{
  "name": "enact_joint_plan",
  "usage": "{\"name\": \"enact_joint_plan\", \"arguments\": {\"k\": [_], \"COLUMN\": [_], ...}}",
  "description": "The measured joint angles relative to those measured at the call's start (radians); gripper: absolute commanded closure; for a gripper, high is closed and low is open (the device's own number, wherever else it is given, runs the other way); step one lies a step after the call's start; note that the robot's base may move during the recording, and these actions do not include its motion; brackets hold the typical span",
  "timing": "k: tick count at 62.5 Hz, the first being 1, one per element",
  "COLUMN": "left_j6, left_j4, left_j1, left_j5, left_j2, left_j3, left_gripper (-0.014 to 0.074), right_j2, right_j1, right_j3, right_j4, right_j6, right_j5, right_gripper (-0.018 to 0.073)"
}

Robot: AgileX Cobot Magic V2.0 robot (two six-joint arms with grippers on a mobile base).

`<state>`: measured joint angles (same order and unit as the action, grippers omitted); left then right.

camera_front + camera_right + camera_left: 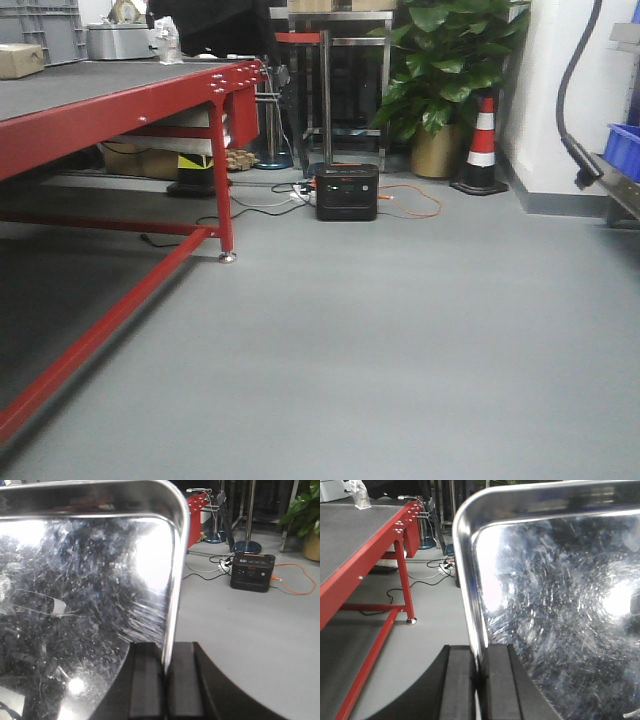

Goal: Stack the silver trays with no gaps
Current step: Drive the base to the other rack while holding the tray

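Left fingers [457, 685] and right fingers [147, 680] pinch seemingly one silver tray [560, 605]

No legible text, brand or number in any view: black power unit [347, 191] on the far floor has front markings too small to read, cone [482, 140] far right shows red-white bands only, yellow-black hazard stripes [196, 162] under the red table [120, 105] carry no words.

Soft, even indoor light fills the slightly grainy front view, dimmer under the table [100, 85] at nine o'clock, while in both wrist views the scratched silver tray [555, 605] burns out in white glare, strongest at three o'clock on the left wrist's.
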<state>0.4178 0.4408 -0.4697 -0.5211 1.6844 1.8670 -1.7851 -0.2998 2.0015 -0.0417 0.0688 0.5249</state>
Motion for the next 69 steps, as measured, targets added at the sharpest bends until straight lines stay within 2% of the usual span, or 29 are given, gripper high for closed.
{"name": "enact_joint_plan", "arguments": {"k": [69], "left_j6": [0.000], "left_j4": [0.000], "left_j1": [0.000], "left_j5": [0.002], "left_j2": [0.000], "left_j3": [0.000], "left_gripper": [0.0613], "right_j2": [0.000], "right_j1": [0.000], "right_j3": [0.000], "right_j4": [0.000], "right_j6": [0.000], "right_j5": [-0.002], "right_gripper": [0.0641]}}
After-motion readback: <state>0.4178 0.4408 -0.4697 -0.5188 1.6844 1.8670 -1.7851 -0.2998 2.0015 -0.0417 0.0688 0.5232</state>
